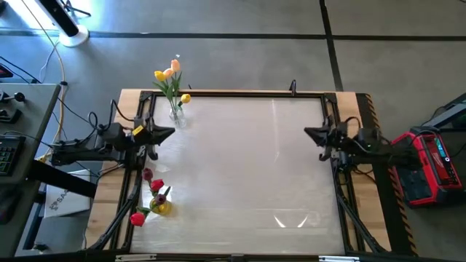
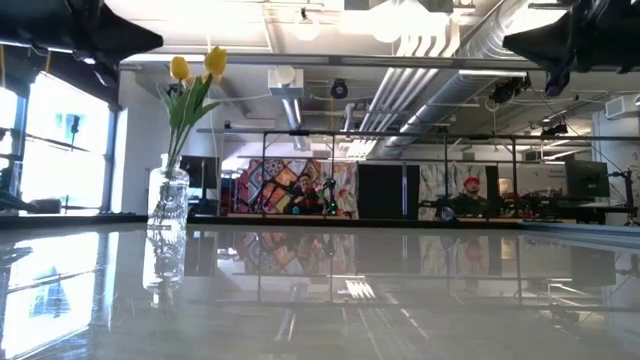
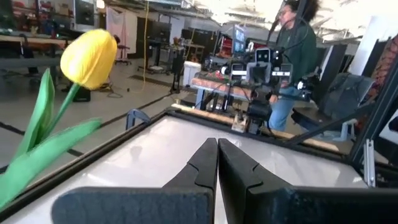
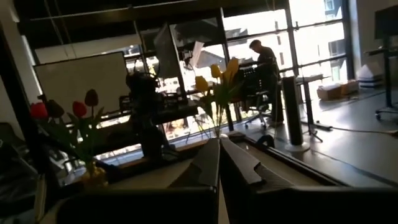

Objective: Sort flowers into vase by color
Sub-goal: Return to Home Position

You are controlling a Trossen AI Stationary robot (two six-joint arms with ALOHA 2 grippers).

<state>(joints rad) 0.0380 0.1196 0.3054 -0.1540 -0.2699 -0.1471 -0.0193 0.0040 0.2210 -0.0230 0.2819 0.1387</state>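
Observation:
A clear glass vase [image 1: 175, 113] stands by its base near the table's far left corner and holds yellow and peach tulips [image 1: 167, 73]; the low view shows the vase [image 2: 167, 210] with yellow heads [image 2: 196, 65]. A small yellow vase [image 1: 162, 207] at the near left holds red and maroon tulips [image 1: 150, 180], which the right wrist view shows as well [image 4: 79, 109]. My left gripper [image 1: 172, 133] hovers shut at the table's left side, between the two vases, and a yellow tulip [image 3: 90, 57] is close beside it. My right gripper [image 1: 307, 132] hovers shut at the right side.
A dark frame [image 1: 240, 93] runs along the table's edges. The wide white middle of the table [image 1: 247, 167] lies between the two arms. A red device [image 1: 429, 164] sits off the right edge. People [image 3: 298, 43] work at benches in the room beyond.

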